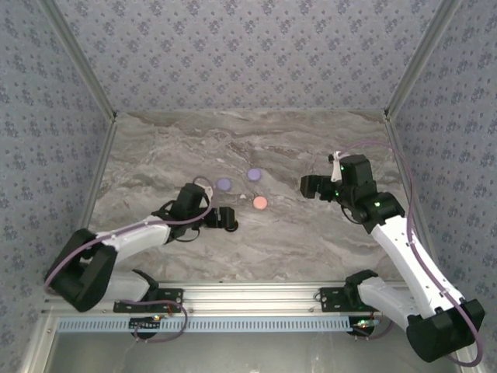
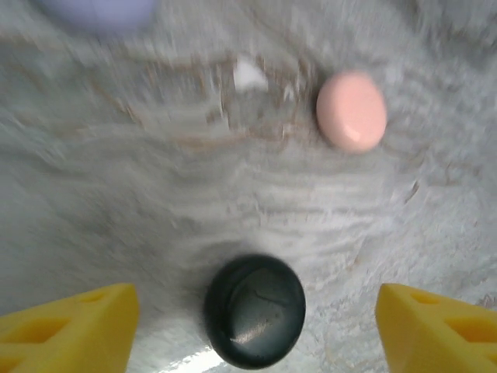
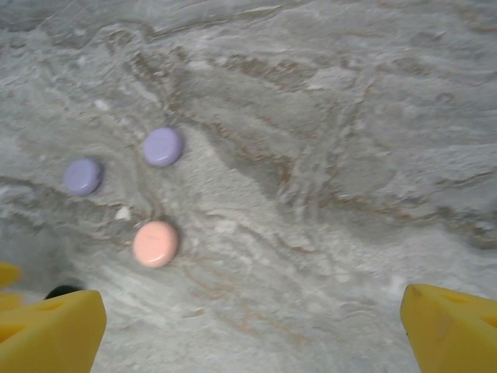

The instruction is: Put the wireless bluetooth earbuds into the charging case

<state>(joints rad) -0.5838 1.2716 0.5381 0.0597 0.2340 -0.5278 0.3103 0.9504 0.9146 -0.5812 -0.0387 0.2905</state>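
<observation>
A black round charging case (image 2: 255, 321) lies shut on the marble between the yellow fingers (image 2: 74, 326) of my left gripper (image 2: 256, 307), with a clear gap on each side. That gripper (image 1: 227, 218) is open, low over the table left of centre. A pink round case (image 1: 260, 203) and two lilac ones (image 1: 224, 184) (image 1: 253, 175) lie just beyond it. A tiny pale piece (image 2: 248, 74) sits among them, too blurred to tell whether it is one of the earbuds. My right gripper (image 1: 308, 185) hovers open to the right, with bare marble between its fingers (image 3: 54, 330).
The marble table (image 1: 311, 241) is walled by patterned panels at the back and both sides. An aluminium rail (image 1: 248, 299) runs along the near edge. From the right wrist I see the pink case (image 3: 155, 243) and the lilac cases (image 3: 163, 146) (image 3: 82, 176) at far left.
</observation>
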